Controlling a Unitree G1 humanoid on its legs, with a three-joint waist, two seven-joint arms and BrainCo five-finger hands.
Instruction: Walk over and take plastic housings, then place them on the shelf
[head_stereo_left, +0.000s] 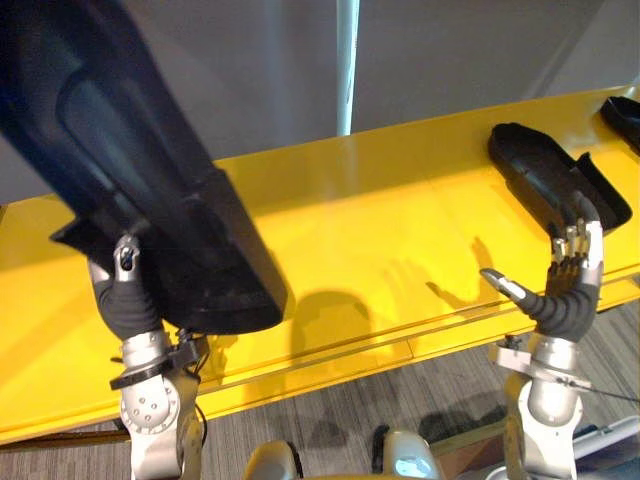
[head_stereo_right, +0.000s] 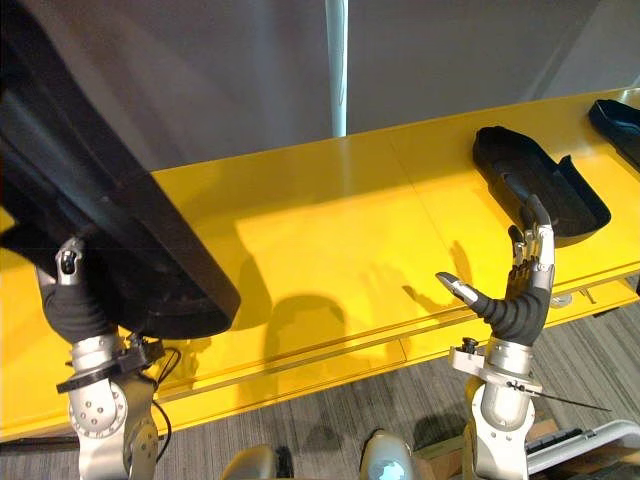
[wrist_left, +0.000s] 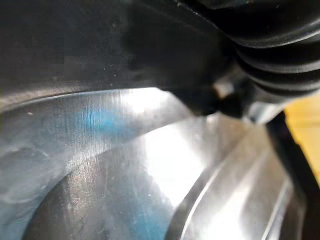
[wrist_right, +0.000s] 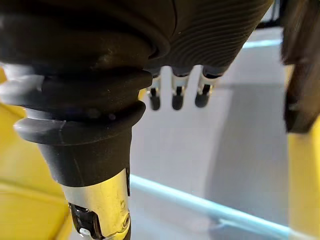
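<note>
While the left hand (head_stereo_left: 128, 300) bears a black housing (head_stereo_left: 150, 180) over the yellow shelf (head_stereo_left: 380, 220), grip not discernible, the right hand (head_stereo_left: 568, 285) hovers spread beside a second housing (head_stereo_left: 540, 170).

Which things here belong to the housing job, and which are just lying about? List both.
Job:
large black housing at the left hand
second housing lying on the yellow shelf
third housing at the shelf's far right edge
right hand, open and empty

Lying about:
pale vertical strip on the grey wall
grey carpet
</note>
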